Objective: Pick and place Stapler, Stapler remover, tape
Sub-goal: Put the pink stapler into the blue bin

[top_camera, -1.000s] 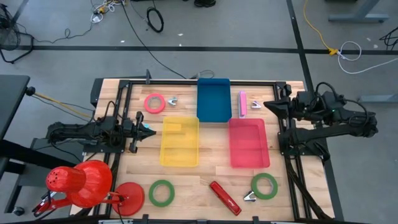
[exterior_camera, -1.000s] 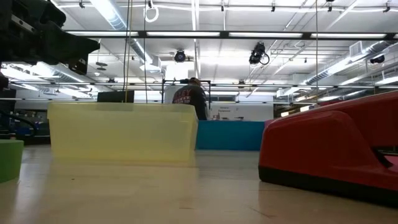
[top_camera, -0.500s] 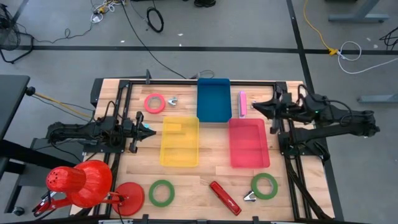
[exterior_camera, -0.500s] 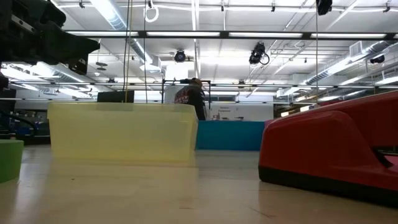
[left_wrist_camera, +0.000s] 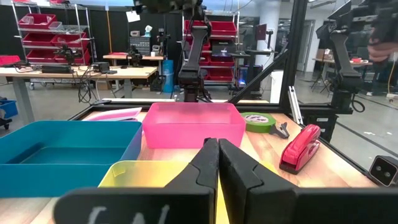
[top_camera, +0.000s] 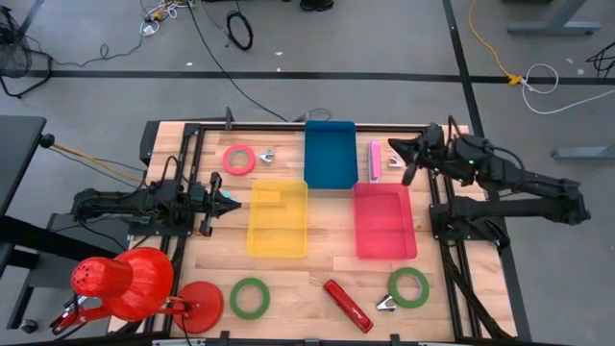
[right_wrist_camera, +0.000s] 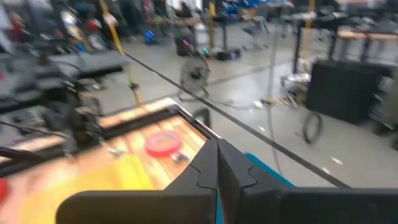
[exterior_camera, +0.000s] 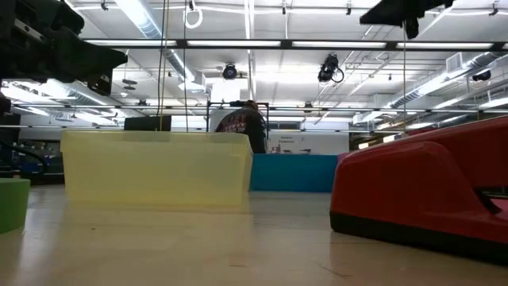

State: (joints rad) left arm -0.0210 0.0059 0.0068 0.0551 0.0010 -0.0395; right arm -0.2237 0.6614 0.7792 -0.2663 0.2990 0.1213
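Right hand (top_camera: 394, 147) swung toward pink stapler (top_camera: 375, 160)

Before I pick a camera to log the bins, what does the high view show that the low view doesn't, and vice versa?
Only the high view: the pink tray, pink tape roll and pink stapler. Only the low view: a person beyond the table. Both share: yellow tray, blue tray, red stapler.
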